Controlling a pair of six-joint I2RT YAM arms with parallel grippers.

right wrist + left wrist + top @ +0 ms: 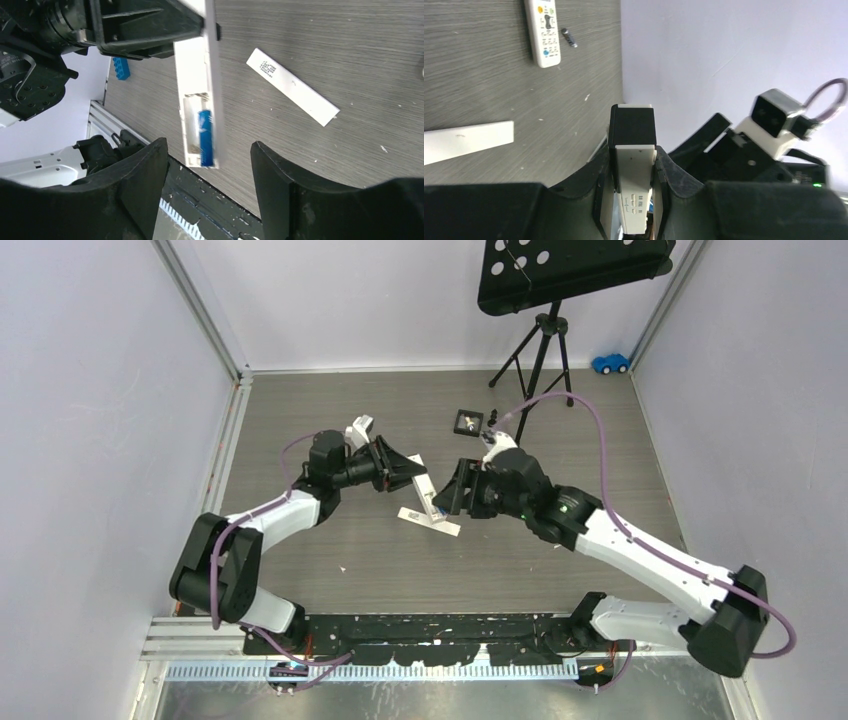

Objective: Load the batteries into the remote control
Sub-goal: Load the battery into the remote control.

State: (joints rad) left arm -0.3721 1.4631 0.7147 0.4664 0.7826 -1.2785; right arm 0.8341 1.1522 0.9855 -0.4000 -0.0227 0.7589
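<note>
**Right claw open at the remote's end, left claw gripping the remote**

Top view: My right claw (pixel 452 495) stands with its jaws parted, just beside the lower end of the white remote control (pixel 424 498). My left claw (pixel 403 472) is clamped on the upper part of the remote control and holds it tilted above the grey table (pixel 330 410). A flat white strip (pixel 432 522) lies on the table beneath it. A tiny blue toy car (pixel 610 363) sits in the far right corner.

Left wrist view: My left claw (pixel 633 175) presses both long sides of the remote control (pixel 631 150), which points away from the camera. A second remote (pixel 544 32) with coloured buttons lies on the table, well apart. The white strip (pixel 466 141) lies to the left.

Right wrist view: My right claw (pixel 209 150) is wide open, one of its fingers (pixel 145 180) on each side of the remote's end, apart from it. The open compartment of the remote control (pixel 197 75) faces the camera. A blue battery (pixel 205 137) lies in its right-hand side. The white strip (pixel 292 85), printed with a code, lies flat on the table to the right.
</note>
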